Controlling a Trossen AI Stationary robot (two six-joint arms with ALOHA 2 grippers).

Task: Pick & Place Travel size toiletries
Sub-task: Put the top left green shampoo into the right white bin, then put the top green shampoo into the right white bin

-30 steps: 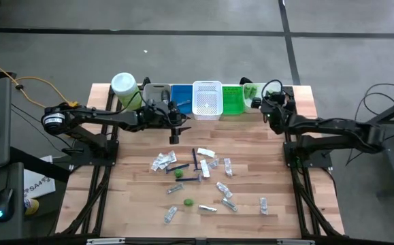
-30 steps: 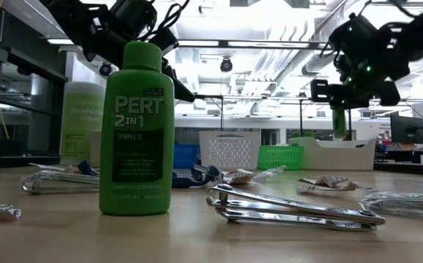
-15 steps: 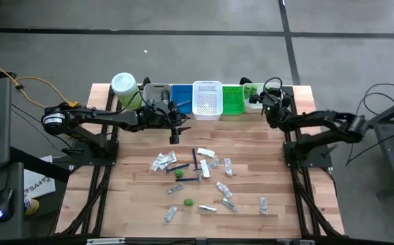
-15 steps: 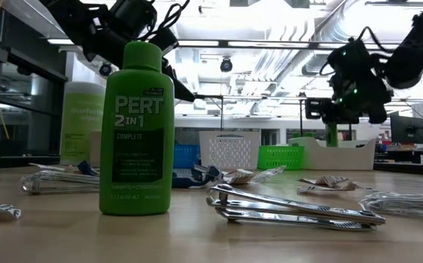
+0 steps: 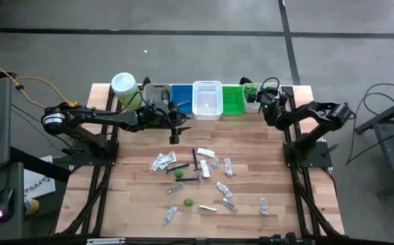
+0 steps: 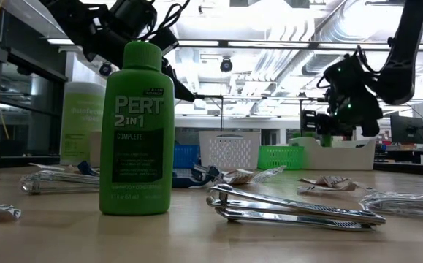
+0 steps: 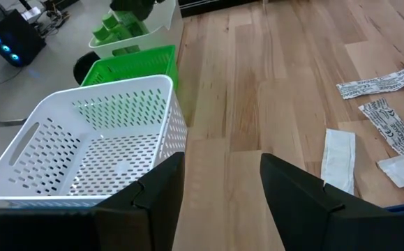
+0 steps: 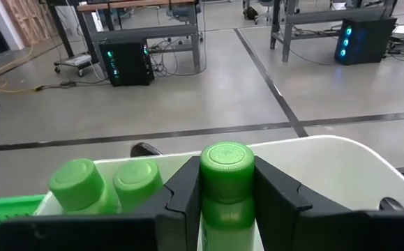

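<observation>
Small toiletries lie scattered on the middle of the table: sachets, dark sticks and two little green bottles. One green Pert bottle stands upright on its base close to the low camera. My right gripper is shut on another small green bottle in the white bin at the far right end of the bin row; two green bottles stand in that bin. My left gripper hangs open over the table in front of the blue bin. My right gripper pinches the small green bottle between its two fingers, which sit on either side of the body just below the cap. The fingers reach about level toward the far edge. The bottle stands upright, lowered into the white bin.
A row of bins lines the far edge: grey, blue, white basket, green, white bin. A large pale-green jar stands at the row's left end. A metal clipper lies near the low camera.
My right gripper has carried the green bottle toward the table's left and far edge and downward into the white bin, while the right arm folded back. The left arm and the scattered items have kept still.
</observation>
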